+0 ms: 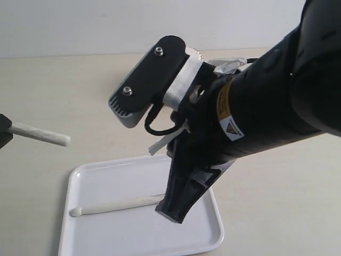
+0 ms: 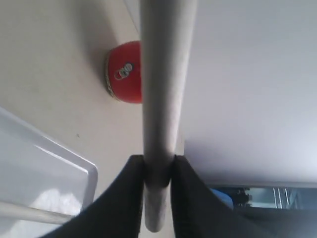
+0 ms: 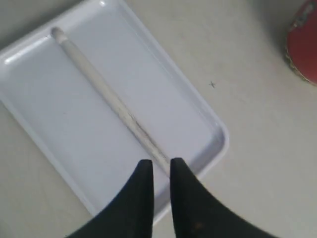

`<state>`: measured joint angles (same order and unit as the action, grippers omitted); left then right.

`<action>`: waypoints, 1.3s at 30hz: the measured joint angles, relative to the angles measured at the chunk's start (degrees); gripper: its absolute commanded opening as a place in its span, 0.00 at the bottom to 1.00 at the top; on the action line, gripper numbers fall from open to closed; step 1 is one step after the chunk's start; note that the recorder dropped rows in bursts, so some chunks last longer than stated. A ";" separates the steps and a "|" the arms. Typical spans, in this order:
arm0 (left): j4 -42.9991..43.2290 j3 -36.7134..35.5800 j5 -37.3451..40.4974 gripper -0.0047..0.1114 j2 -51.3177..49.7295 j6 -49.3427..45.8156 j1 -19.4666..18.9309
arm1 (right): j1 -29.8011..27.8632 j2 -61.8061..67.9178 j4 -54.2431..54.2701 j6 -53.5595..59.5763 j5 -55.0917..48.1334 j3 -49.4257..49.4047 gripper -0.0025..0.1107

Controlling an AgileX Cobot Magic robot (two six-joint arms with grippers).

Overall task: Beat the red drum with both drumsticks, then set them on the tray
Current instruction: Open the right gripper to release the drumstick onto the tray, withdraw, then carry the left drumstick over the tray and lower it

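1. the right claw (image 3: 157, 166) is up over the tray (image 1: 138, 237), closed but empty above the butt end of the first drumstick (image 1: 114, 205); this stick lies flat on the tray floor, running across it, with its rounded tip near the rim.
2. judging by that, the stick has already been set down and let go.
3. the left claw (image 2: 158, 163) grips the second drumstick (image 2: 161, 74) near its end; the stick is roughly level above the counter (image 1: 277, 213), off to the tray's side, probably held clear so the two arms do not crowd each other.
4. the red drum (image 2: 126, 79) stands on the counter near the tray, not touching it; neither stick is on its skin, so the beating looks finished.
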<state>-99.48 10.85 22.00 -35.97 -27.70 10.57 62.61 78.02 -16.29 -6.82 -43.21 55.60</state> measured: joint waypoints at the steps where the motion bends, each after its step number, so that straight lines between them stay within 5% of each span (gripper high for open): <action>1: 0.00 0.00 1.20 0.04 -0.03 0.00 0.00 | 0.00 0.00 1.69 1.96 1.25 0.00 0.21; 8: 0.00 -0.13 7.22 0.04 -0.01 -1.38 0.10 | 0.00 0.10 14.61 18.04 8.49 0.38 0.49; 15: 0.00 -0.02 1.25 0.04 -0.01 -5.75 0.10 | 0.00 0.74 21.33 21.57 14.62 1.49 0.50; 27: 4.01 10.70 2.28 0.04 -5.39 -15.44 0.10 | 0.00 4.12 17.79 13.15 7.84 13.60 0.49; 31: 15.31 16.86 1.44 0.04 -5.96 -13.74 0.10 | 0.00 3.47 9.56 6.21 4.68 14.59 0.45; 39: 55.45 32.63 10.02 0.04 -15.04 7.18 0.10 | 0.00 -2.76 -5.23 -2.81 -0.69 14.59 0.44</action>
<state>-44.03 43.49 32.01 -51.01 -20.52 10.67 62.61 75.26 -21.52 -9.63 -43.90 70.19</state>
